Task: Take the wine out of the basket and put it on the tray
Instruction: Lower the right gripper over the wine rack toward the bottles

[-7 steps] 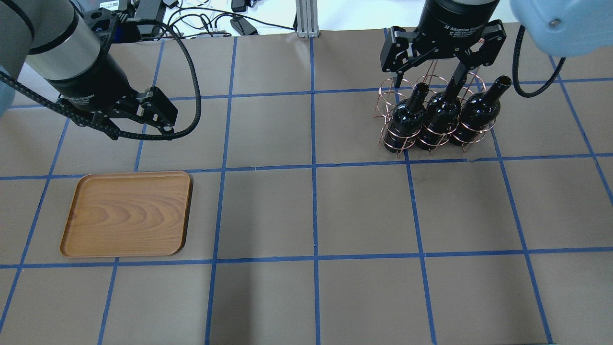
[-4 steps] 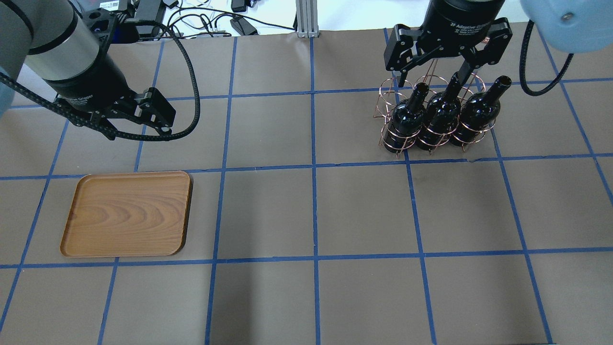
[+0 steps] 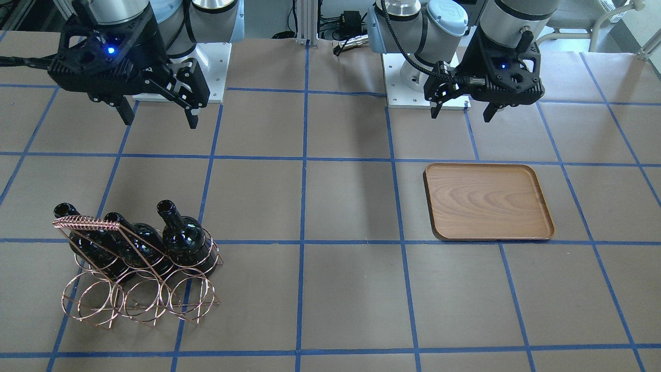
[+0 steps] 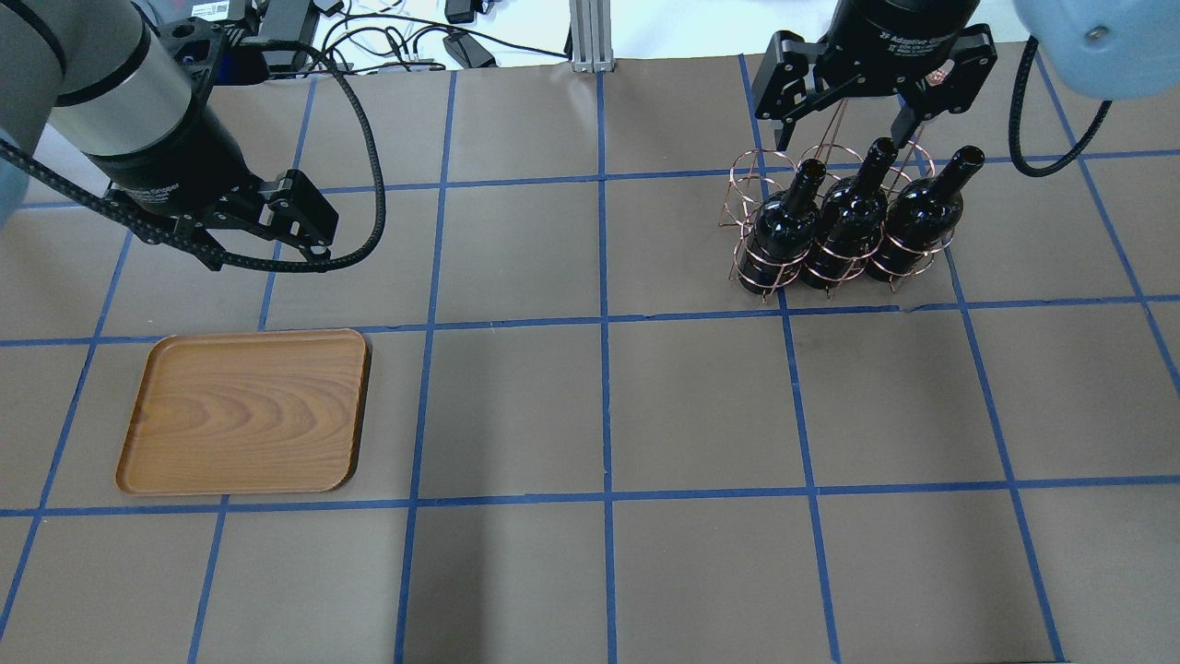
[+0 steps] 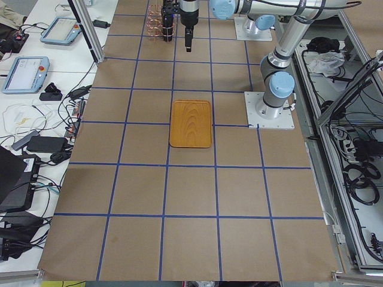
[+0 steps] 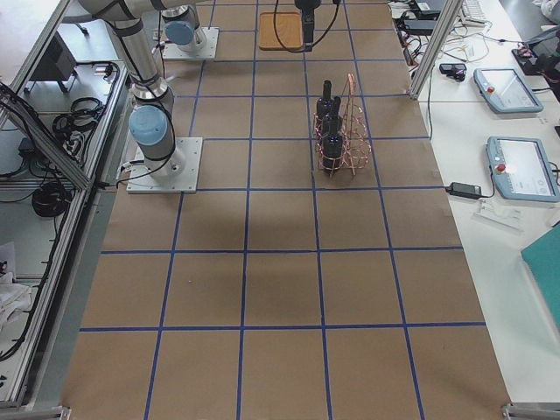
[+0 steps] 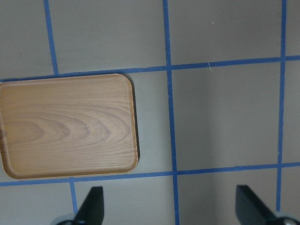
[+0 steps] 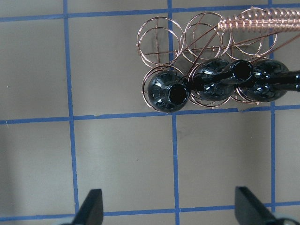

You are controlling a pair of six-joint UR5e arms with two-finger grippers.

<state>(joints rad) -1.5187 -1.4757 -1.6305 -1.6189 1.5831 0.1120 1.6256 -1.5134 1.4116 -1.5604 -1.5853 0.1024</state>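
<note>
A: Front-facing camera first: where's the wine?

B: Three dark glass wine bottles (image 3: 182, 238) stand upright in the copper wire basket (image 3: 137, 302), on the right arm's half of the tabletop (image 3: 351, 206) and nearer the operators' long edge. They fill the row of rings on the robot's side, and the other row holds nothing. The wooden tray (image 3: 488, 201) lies well apart on the left arm's half, bare.

A: Overhead?

B: The right gripper (image 4: 843, 138) hovers on the robot's side of the basket, jaws spread, holding nothing. The left gripper (image 4: 267, 254) hangs near the tray, equally wide and empty.

A: The side cameras?

B: They're too small to add much. The tray sits about midway between the long edges.

A: The wrist cameras?

B: On each wrist, the jaws stand wide with only tabletop between them. From the right wrist, the end bottle nearest the tray looks clear of the coiled handle (image 8: 262, 23).

A: How will a bottle handle?

B: Rigid, fairly heavy, slick and breakable, I'd judge. Take the neck squarely just under the lip and lift straight up until the base clears its ring, because that light rack could tip or come along
</note>
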